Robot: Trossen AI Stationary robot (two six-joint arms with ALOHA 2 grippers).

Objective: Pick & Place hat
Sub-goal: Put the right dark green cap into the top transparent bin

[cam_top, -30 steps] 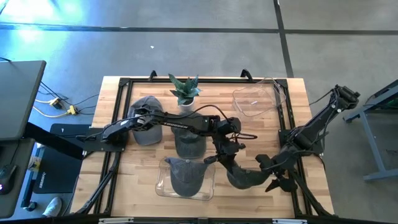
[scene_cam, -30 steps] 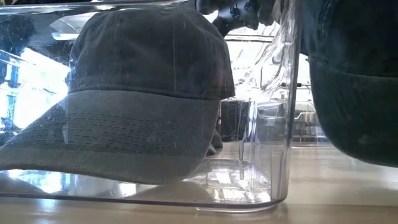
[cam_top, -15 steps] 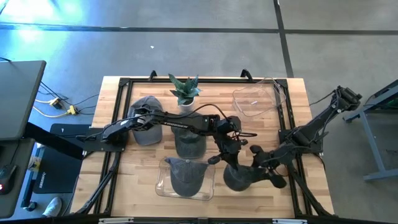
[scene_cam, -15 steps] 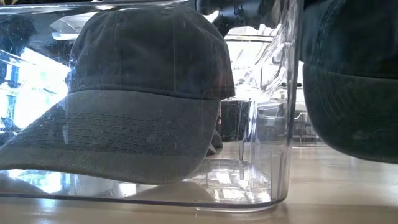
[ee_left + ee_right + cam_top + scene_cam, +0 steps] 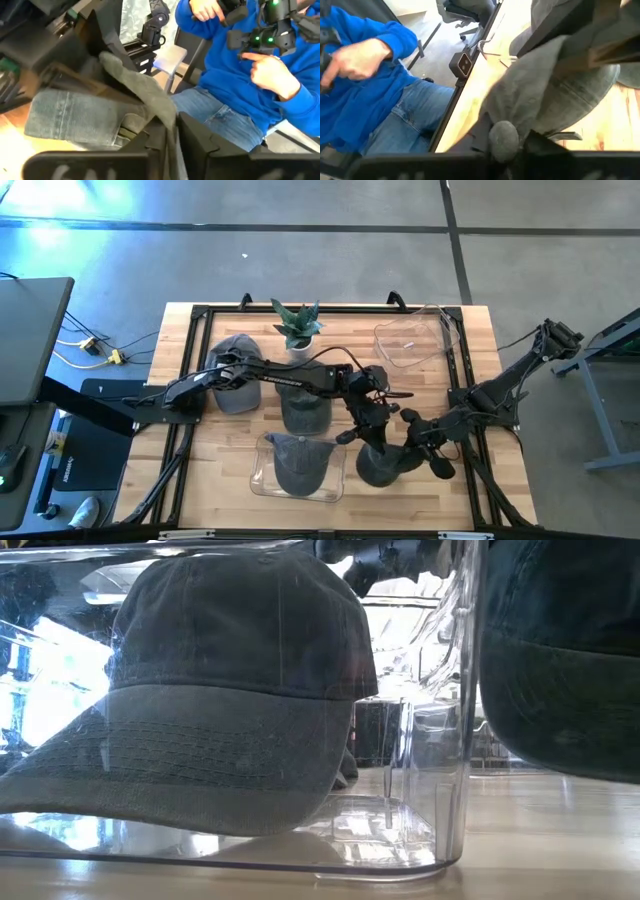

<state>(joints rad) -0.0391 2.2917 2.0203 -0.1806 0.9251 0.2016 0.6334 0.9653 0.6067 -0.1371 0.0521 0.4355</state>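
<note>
Dark hat (image 5: pixel 383 465) between both end effectors, left end effector (image 5: pixel 368 432) and right end effector (image 5: pixel 415 448) each pinching its fabric, brim direction unclear, no legible writing.

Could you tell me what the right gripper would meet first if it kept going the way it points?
Probably the left gripper: the right gripper points at it across the dark hat both pinch.

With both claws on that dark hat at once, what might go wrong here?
Both the left gripper and the right gripper pinch the dark grey fabric cap, so pulling apart could stretch it or make it slip. It hangs beside the clear plastic bin, so it might snag the wall.
</note>
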